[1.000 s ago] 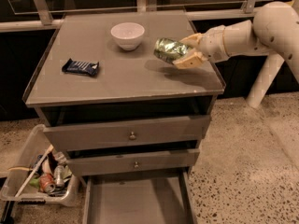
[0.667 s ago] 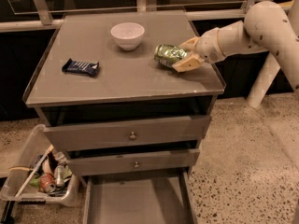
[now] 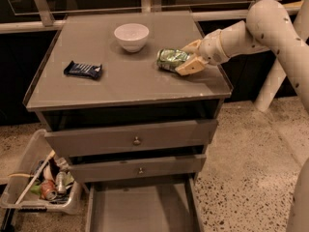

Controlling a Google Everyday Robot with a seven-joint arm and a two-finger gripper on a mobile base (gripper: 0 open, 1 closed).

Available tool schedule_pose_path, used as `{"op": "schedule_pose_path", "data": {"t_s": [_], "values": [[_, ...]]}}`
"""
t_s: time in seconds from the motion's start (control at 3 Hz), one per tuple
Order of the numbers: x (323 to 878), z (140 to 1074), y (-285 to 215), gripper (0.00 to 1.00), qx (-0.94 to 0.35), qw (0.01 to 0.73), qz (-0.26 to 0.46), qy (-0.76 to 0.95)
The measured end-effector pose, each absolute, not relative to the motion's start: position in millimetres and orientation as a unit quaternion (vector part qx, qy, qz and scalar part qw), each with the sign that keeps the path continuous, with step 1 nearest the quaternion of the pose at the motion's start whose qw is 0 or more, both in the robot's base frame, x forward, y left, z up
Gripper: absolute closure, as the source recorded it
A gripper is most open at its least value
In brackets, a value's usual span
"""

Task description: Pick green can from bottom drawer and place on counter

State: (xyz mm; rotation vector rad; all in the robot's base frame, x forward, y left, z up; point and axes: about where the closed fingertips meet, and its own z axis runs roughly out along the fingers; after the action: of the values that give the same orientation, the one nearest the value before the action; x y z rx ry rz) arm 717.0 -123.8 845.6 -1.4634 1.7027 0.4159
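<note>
The green can [image 3: 170,59] lies on its side on the counter [image 3: 120,86], at the right side, right of the white bowl [image 3: 131,36]. My gripper [image 3: 186,57] reaches in from the right and is shut on the green can, one finger [image 3: 189,66] in front of it and one behind. The can rests on or just above the counter top; I cannot tell which. The bottom drawer [image 3: 140,209] stands pulled open at the foot of the cabinet, and its grey floor shows nothing on it.
A dark blue snack bar [image 3: 83,70] lies on the counter's left side. Two drawer fronts with round knobs [image 3: 136,140] sit below the top. A bin of trash with a red can [image 3: 47,190] stands on the floor at left.
My gripper has carried the green can down and to the left, from above the counter's right edge to the counter top. The arm has swung further over the cabinet.
</note>
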Motion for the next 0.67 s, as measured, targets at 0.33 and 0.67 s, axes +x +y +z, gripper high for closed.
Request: {"op": "schedule_pose_path", "data": {"t_s": [0.33,0.67], "values": [[717.0,845.6,-123.8,0.83,-0.583,0.416,0.166,0.678],[717.0,845.6,-123.7,0.59,-0.583,0.416,0.166,0.678]]}}
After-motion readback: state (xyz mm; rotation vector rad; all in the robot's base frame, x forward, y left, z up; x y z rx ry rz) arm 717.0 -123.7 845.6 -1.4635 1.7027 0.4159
